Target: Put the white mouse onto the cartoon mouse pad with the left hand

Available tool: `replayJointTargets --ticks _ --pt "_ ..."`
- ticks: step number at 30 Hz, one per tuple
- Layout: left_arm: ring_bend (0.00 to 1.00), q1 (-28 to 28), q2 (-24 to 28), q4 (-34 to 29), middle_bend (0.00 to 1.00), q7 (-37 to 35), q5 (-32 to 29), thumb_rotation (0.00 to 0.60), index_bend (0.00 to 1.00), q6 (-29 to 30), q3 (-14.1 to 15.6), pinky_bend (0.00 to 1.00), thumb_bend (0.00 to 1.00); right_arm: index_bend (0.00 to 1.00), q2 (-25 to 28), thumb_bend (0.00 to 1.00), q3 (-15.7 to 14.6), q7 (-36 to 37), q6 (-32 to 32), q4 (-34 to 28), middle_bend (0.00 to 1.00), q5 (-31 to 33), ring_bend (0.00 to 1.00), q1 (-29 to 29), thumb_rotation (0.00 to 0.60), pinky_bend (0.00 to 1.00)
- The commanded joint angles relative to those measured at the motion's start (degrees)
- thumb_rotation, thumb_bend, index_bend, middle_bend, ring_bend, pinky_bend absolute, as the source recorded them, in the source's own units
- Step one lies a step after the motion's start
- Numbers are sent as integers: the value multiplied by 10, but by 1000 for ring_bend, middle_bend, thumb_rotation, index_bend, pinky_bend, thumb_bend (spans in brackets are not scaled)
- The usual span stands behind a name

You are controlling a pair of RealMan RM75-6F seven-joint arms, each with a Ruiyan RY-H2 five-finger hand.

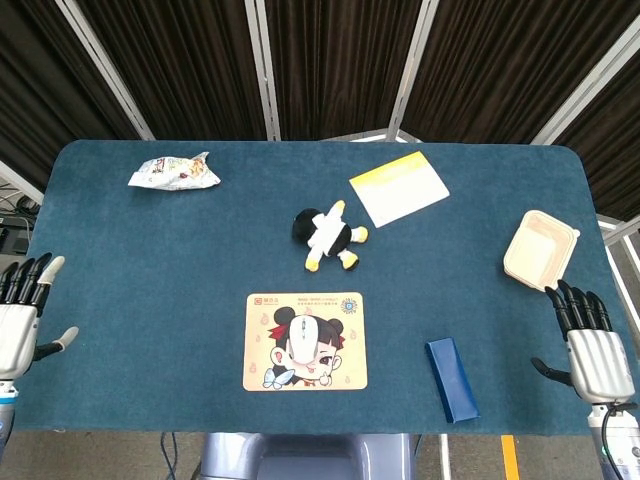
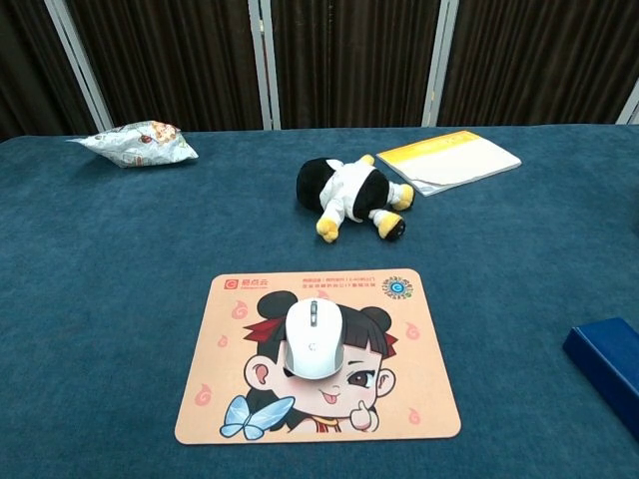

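The white mouse (image 1: 302, 340) (image 2: 314, 339) lies on the middle of the cartoon mouse pad (image 1: 345, 310) (image 2: 225, 369), which sits near the table's front edge. My left hand (image 1: 20, 315) is at the far left edge of the head view, over the table's left edge, fingers spread and holding nothing. My right hand (image 1: 590, 345) hovers at the front right corner, fingers apart and empty. Neither hand shows in the chest view.
A black-and-white plush toy (image 1: 328, 236) (image 2: 349, 195) lies behind the pad. A yellow-and-white notebook (image 1: 399, 188) (image 2: 449, 160) is at the back, a snack bag (image 1: 175, 172) (image 2: 135, 143) at back left, a beige box (image 1: 540, 250) at right, a blue box (image 1: 451, 378) (image 2: 611, 364) at front right.
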Motion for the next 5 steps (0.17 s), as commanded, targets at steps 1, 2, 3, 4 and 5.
replayJointTargets --ticks 1,2,3,4,5 --pt "0 8 -2 -1 0 17 -4 600 60 -3 -8 0 188 32 0 99 0 0 0 0 0 0 0 0 600 0" --pt "0 7 -1 -4 0 23 -8 600 51 -10 -11 0 188 32 0 99 0 0 -1 0 0 0 0 1 600 0" --pt "0 6 0 -7 0 26 -10 600 39 -16 -13 0 188 32 0 98 0 -1 -1 0 0 0 0 1 600 0" --pt "0 5 1 -10 0 30 -13 600 30 -22 -15 0 188 32 0 98 0 -1 -1 0 0 -1 0 1 600 0" --pt "0 4 4 -15 0 34 -18 600 15 -29 -18 0 188 32 0 99 0 -3 -1 -1 0 -1 0 1 600 0"
